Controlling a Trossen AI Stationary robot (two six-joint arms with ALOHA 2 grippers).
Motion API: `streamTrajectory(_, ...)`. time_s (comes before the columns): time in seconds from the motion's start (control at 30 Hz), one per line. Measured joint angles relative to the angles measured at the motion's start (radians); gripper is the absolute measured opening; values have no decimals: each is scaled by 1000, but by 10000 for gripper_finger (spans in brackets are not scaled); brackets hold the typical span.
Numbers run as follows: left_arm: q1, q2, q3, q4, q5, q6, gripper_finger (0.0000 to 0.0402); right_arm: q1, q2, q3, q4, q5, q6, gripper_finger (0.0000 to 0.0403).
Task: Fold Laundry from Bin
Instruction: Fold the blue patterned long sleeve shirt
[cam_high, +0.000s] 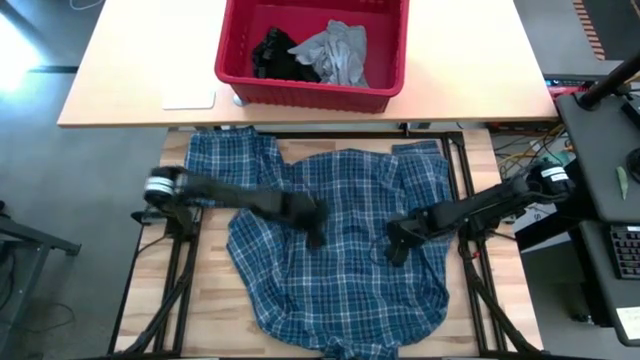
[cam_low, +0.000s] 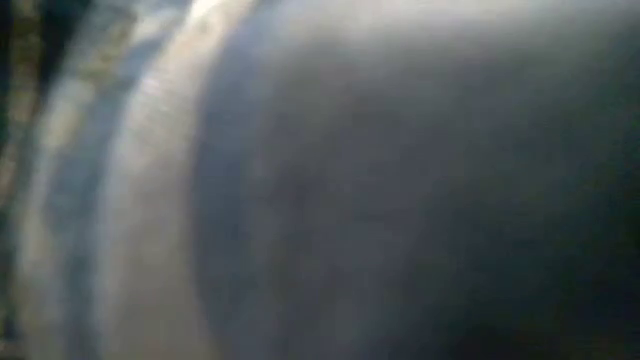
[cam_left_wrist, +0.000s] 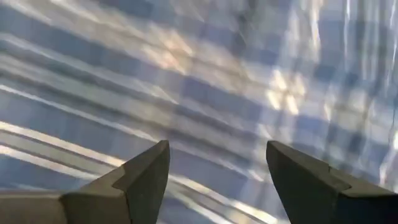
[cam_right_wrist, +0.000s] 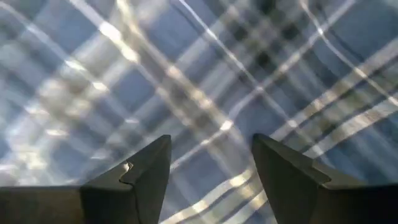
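The blue-and-white plaid shirt (cam_high: 340, 260) lies spread over the wooden table, its front on the tabletop and one sleeve (cam_high: 225, 160) reaching toward the far left. My left gripper (cam_high: 316, 238) stands open over the shirt's middle, fingers slanting down, with plaid cloth (cam_left_wrist: 199, 74) showing past them. My right gripper (cam_high: 396, 250) stands open over the shirt's right half, with more plaid cloth (cam_right_wrist: 199, 74) beyond its fingers. The red bin (cam_high: 300, 95) stands on the far table and holds a black garment (cam_high: 275, 55) and a grey T-shirt (cam_high: 340, 52).
A white flat pad (cam_high: 188, 97) lies left of the bin on the far table. Black frame rails (cam_high: 180, 270) run along both sides of the wooden table. Cables and a keyboard (cam_high: 625, 250) sit off the right edge. Something close to the lens fills the low view.
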Motion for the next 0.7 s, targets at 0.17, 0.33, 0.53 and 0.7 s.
streamTrajectory(0.17,198,-100,-49,60,-7,87,251,-134,-64,199,-54,152,-104,219)
streamTrajectory(0.33,456,-132,-52,135,110,73,251,-440,-56,288,-49,94,-308,219)
streamTrajectory(0.53,633,-41,-15,105,150,99,251,-770,19,297,-21,27,-657,219)
streamTrajectory(0.7,631,61,-12,73,147,180,236,-865,115,286,13,13,-886,219)
